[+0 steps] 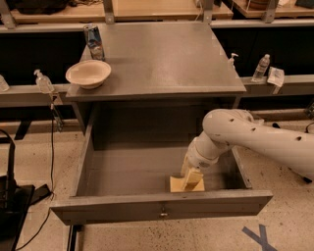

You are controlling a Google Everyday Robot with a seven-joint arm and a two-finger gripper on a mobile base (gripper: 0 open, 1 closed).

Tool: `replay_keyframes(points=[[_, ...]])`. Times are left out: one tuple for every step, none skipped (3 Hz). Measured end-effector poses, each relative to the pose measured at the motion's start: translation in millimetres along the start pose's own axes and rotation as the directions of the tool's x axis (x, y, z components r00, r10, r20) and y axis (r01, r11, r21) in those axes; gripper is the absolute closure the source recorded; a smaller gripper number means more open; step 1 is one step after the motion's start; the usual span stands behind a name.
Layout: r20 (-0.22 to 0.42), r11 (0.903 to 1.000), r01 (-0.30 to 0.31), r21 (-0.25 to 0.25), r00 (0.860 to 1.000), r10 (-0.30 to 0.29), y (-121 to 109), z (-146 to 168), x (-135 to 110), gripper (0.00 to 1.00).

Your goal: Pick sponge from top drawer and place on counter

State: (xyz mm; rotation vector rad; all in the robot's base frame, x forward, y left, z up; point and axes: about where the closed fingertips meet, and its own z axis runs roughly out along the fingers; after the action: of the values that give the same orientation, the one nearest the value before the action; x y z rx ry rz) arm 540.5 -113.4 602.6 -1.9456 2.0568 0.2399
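The top drawer (117, 210) is pulled wide open below the counter (162, 54). The pale yellow sponge (175, 185) lies flat on the drawer floor, near the front panel and right of centre. My white arm reaches in from the right. My gripper (192, 180) points down onto the sponge's right part and touches it, hiding part of it. The sponge rests on the drawer floor.
A cream bowl (88, 73) and a drink can (93, 41) stand at the counter's left side. Bottles (260, 67) sit on the low ledges at both sides. Tan wooden benches (157, 9) run along the back. Cables and a dark base (12, 206) lie at the left.
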Motion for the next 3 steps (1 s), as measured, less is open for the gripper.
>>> replay_keyframes(points=[[0.0,1.0,0.0,0.0,1.0,0.0,-0.1,-0.1,0.0,1.0],[0.0,1.0,0.0,0.0,1.0,0.0,-0.1,-0.1,0.0,1.0],[0.0,1.0,0.0,0.0,1.0,0.0,-0.1,-0.2,-0.1,1.0]])
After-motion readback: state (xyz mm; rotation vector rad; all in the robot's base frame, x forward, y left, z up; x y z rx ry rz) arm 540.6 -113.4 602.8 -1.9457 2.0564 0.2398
